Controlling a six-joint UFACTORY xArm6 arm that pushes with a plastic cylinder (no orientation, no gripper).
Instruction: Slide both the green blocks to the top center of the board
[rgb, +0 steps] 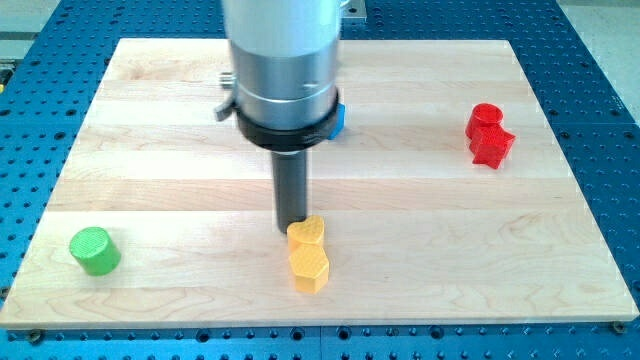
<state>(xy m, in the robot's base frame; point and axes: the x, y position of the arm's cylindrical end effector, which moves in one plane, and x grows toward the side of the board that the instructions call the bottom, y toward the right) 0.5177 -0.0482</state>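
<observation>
The green cylinder (94, 250) stands upright on the wooden board (180, 150); my tip (291, 229), no pincer, touches the yellow block (308, 255).

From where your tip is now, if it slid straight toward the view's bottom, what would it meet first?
My tip sits at the upper left edge of the yellow block, seemingly touching it. Sliding toward the view's bottom, it would probably clip that block first, though depth is unclear.

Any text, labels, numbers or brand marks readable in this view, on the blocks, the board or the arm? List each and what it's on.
None: no text, number or sign can be read.
The wooden board, green cylinder, yellow block, red block and the arm's metal housing are all unmarked.
The blue block is mostly hidden.
</observation>
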